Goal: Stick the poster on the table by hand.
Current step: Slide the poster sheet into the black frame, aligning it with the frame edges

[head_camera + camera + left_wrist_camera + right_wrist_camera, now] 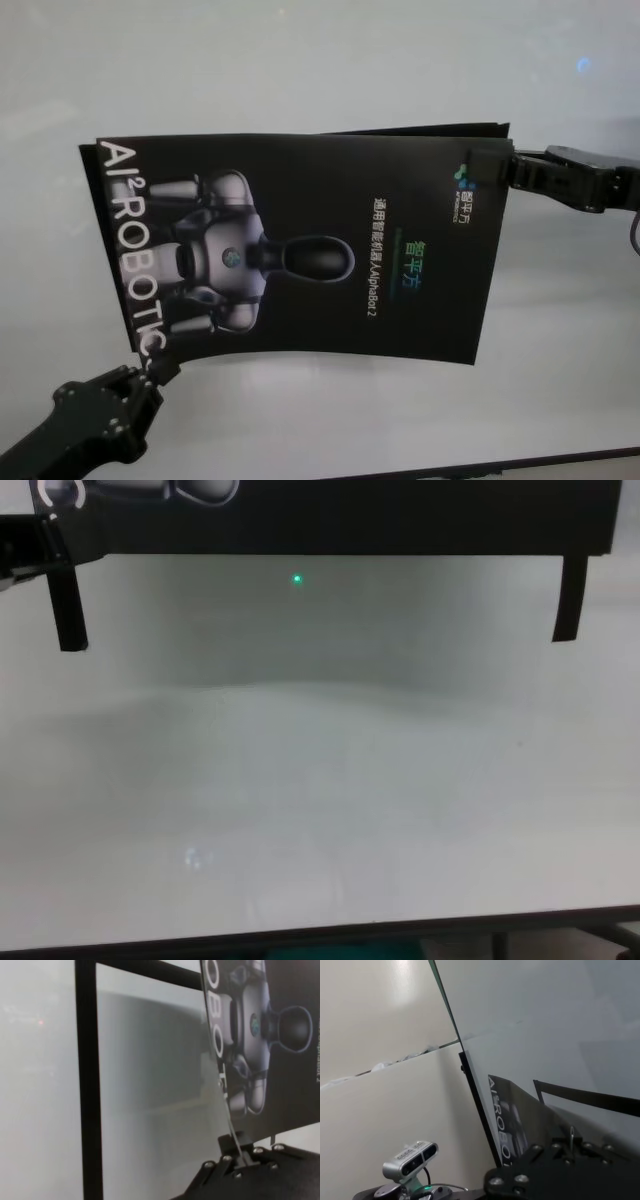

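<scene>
The poster is a glossy black sheet with a grey-white robot picture and white letters. It hangs in the air above the white table, held by two corners. My left gripper is shut on its near left corner, also seen in the left wrist view. My right gripper is shut on its far right corner, also seen in the right wrist view. In the chest view the poster's lower edge runs along the top. A narrow black strip on the table shows from under it at the left and another at the right.
The bare tabletop spreads below the poster to the dark near edge. The right wrist view shows the table's dark edge, a pale wall and a small silver camera unit beyond it.
</scene>
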